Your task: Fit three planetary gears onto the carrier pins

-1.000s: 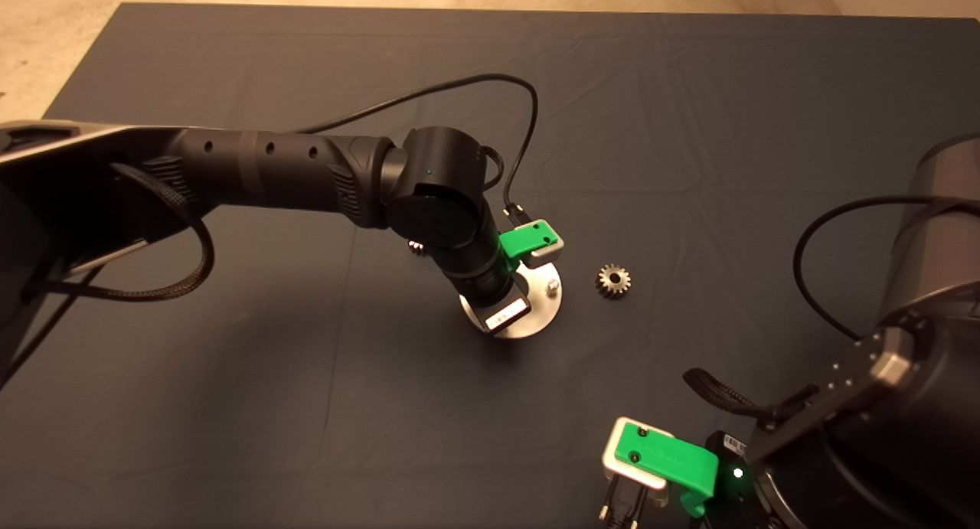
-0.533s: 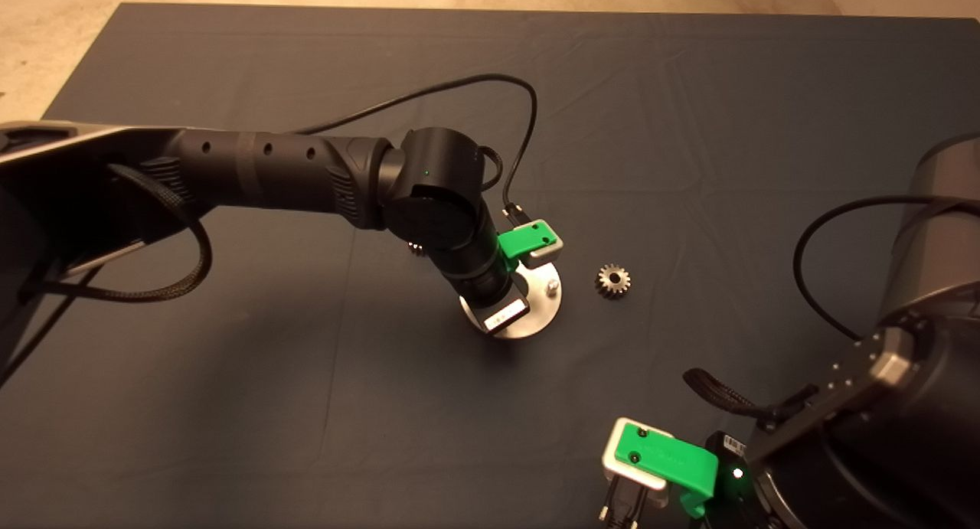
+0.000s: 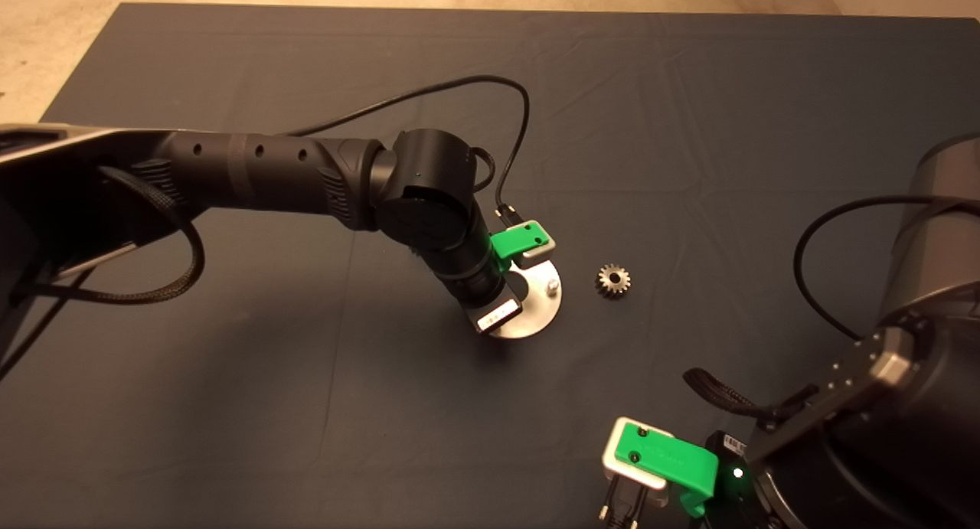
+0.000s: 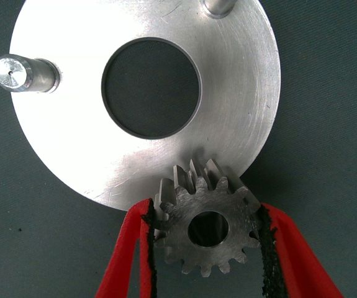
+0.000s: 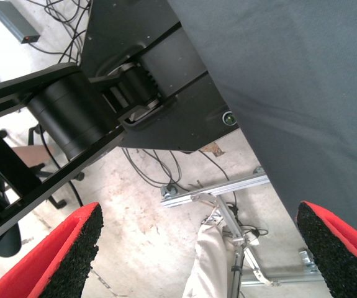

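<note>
I've got the left gripper point(image 4: 206, 248) at frame centre, fingers clamped on 1 gear point(image 4: 206, 226) over the disc point(image 4: 240, 112) edge – held flat to drop onto a pin point(image 4: 18, 71). Spare gear point(image 3: 612, 279) right of disc. Right gripper point(image 5: 197, 261) parked lower right, fingers spread.

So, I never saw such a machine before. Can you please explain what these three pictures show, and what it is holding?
It is a robot with two black arms at a table with a dark mat. One picture looks down from above; the other two come from cameras on the wrists. The left end effector grips a small planetary gear between its red fingers, at the edge of a shiny disc with upright carrier pins. In the picture from above, another gear lies loose on the mat beside the disc. The right end effector waits open at the lower edge; its camera sees black machine parts, the mat's edge, the floor, cables and a person's leg.
</note>
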Available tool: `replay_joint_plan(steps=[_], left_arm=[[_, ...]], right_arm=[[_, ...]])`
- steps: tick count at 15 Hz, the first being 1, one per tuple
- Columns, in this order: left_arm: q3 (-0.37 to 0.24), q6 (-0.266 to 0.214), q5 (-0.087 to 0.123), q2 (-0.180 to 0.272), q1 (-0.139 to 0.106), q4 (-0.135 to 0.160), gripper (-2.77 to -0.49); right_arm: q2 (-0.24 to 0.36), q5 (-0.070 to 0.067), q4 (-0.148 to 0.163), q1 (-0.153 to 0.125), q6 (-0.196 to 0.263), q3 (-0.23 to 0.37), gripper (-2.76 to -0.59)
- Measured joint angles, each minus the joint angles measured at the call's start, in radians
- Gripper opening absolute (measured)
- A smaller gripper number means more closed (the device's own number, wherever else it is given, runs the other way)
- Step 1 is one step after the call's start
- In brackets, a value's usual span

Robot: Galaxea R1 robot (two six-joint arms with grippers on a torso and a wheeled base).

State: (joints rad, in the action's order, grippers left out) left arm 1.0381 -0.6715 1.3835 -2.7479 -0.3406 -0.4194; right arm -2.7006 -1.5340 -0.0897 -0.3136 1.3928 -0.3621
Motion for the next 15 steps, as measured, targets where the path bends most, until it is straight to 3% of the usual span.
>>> replay_joint_plan(steps=[12, 15], left_arm=[[0.000, -0.001, -0.001, -0.003, 0.001, 0.000, -2.50], [0.000, -0.002, -0.017, -0.003, 0.022, -0.007, -2.50]], right_arm=[[0.000, 0.000, 0.000, -0.005, 0.000, 0.000, -1.03], [0.000, 0.000, 0.000, -0.005, 0.000, 0.000, -1.03]])
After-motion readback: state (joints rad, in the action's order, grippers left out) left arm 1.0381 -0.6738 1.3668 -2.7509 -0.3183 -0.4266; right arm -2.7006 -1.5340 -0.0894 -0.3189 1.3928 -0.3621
